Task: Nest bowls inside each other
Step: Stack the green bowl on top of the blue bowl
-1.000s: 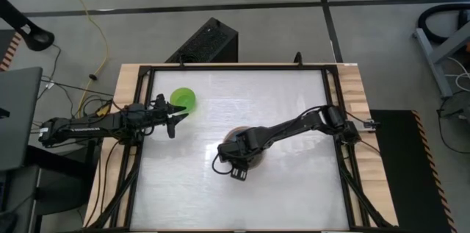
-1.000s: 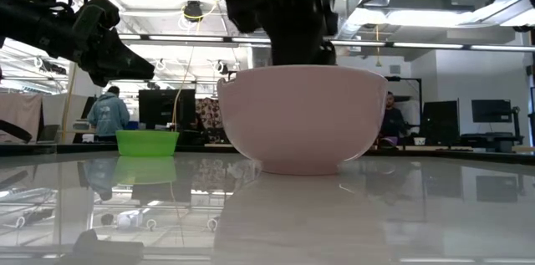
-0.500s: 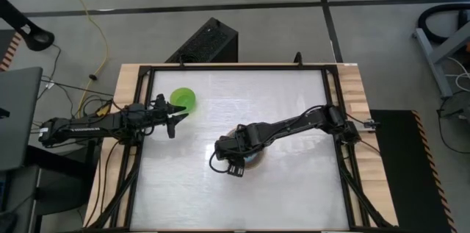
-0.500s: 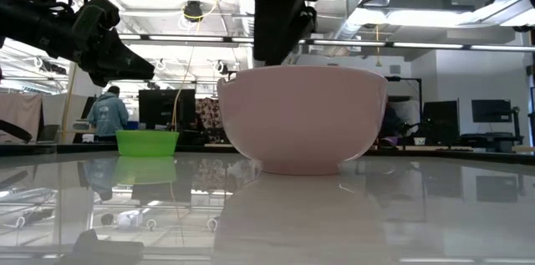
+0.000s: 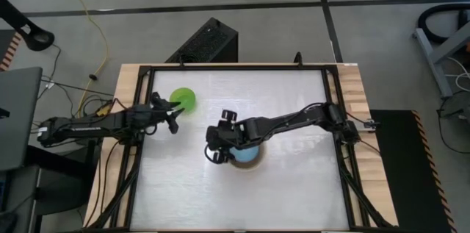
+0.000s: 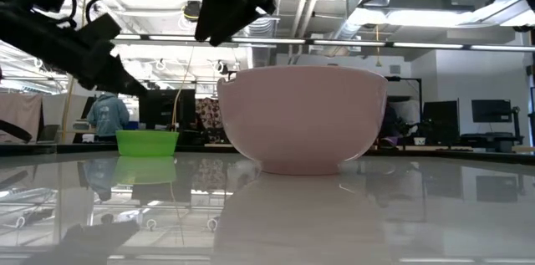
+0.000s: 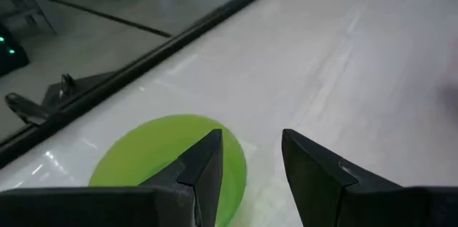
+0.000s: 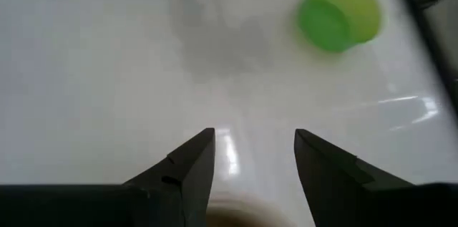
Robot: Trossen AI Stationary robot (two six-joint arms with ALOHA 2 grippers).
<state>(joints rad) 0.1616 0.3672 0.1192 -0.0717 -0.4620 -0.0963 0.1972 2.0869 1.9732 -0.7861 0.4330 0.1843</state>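
A light blue bowl [image 5: 247, 152] sits inside a larger beige bowl [image 6: 301, 119] at the table's middle; the beige bowl stands on its base. A bright green bowl [image 5: 183, 99] stands on its base at the far left. In the left wrist view it [image 7: 143, 170] lies just beyond the fingers. My left gripper [image 5: 175, 119] hovers open beside the green bowl's near side, touching nothing. My right gripper [image 5: 213, 148] hangs open above the table just left of the stacked bowls, pointing slantwise down toward the left. The right wrist view shows the green bowl [image 8: 338, 13] farther off.
Black rails [image 5: 139, 115] frame the white table top, with wooden strips [image 5: 360, 93] outside them. A black box [image 5: 205, 42] lies on the floor beyond the far edge. A person [image 6: 107, 114] shows in the room behind the table.
My right gripper has risen from above the beige bowl, gone toward the table's left edge and turned; the light blue bowl inside now shows from above. My left gripper has tipped a little downward beside the green bowl.
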